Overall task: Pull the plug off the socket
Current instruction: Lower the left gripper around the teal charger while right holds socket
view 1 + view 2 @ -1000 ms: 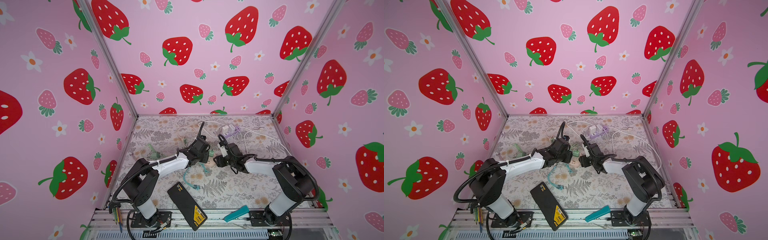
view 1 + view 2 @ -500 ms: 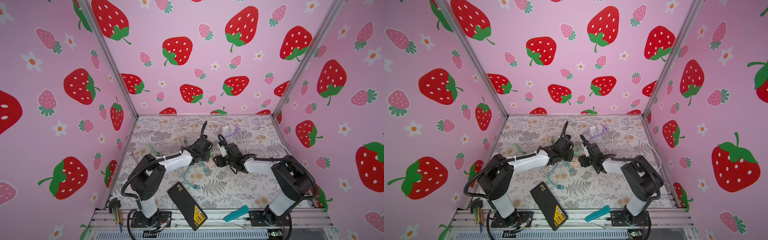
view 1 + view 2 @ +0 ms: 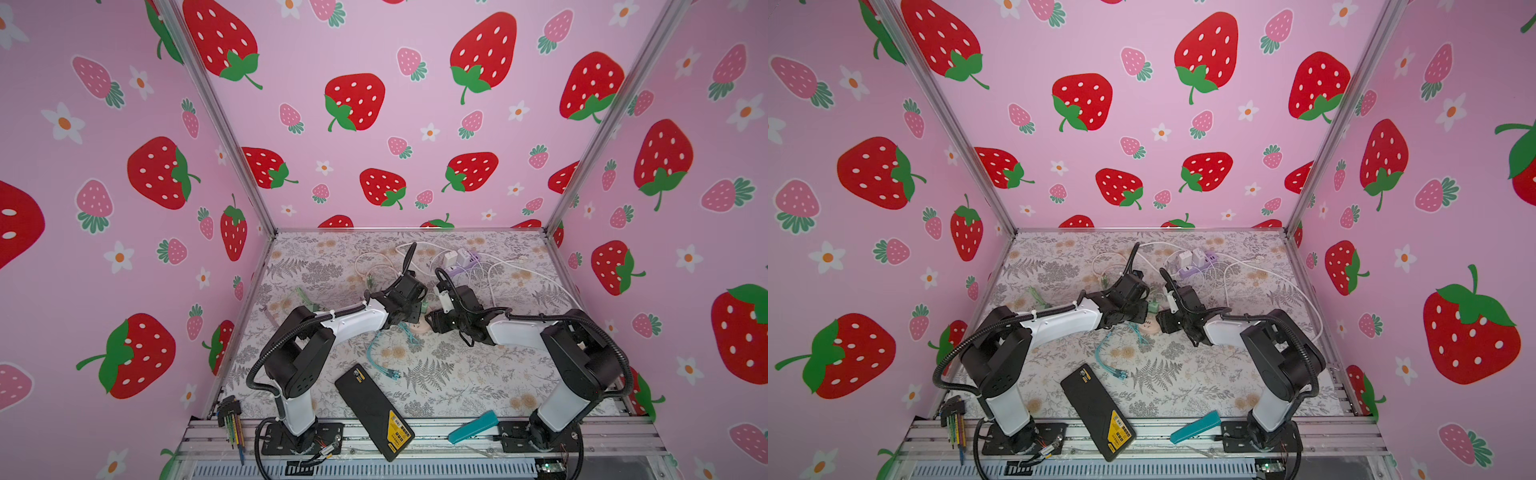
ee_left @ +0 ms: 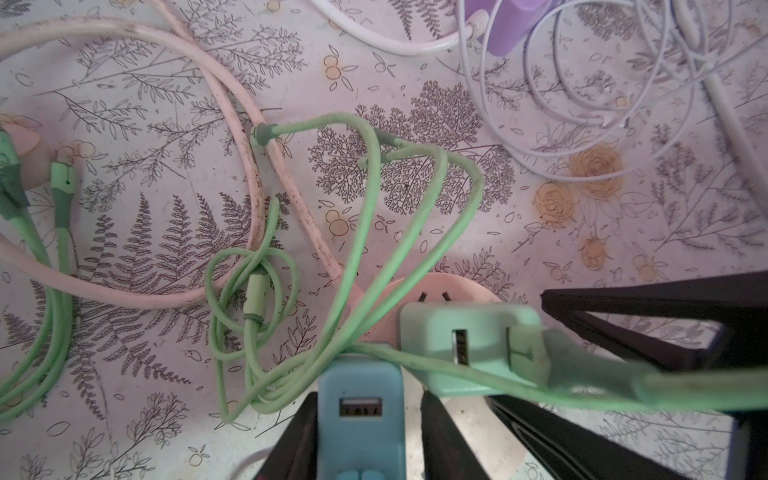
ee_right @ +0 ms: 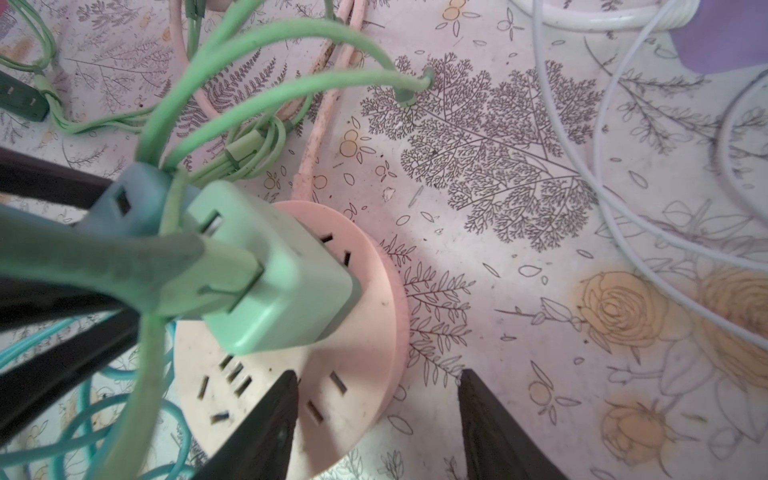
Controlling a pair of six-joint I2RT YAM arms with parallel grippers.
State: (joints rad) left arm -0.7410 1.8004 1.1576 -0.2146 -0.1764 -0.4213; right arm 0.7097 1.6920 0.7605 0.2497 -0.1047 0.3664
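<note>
A round pink socket lies on the floral mat; it shows in both top views. A mint-green adapter with a green cable is plugged into it. A blue USB plug stands beside the adapter, its base hidden. My left gripper straddles the blue plug: one finger touches its side, and a thin gap shows at the other finger. My right gripper is open, with one finger over the socket's face and the other on the mat beside the rim.
Green cables and a pink cord tangle around the socket. A purple power strip with white chargers and white cables lies behind. A teal cable, a black box and a teal tool lie at the front.
My left gripper has moved slightly to the right. The right arm has barely moved.
</note>
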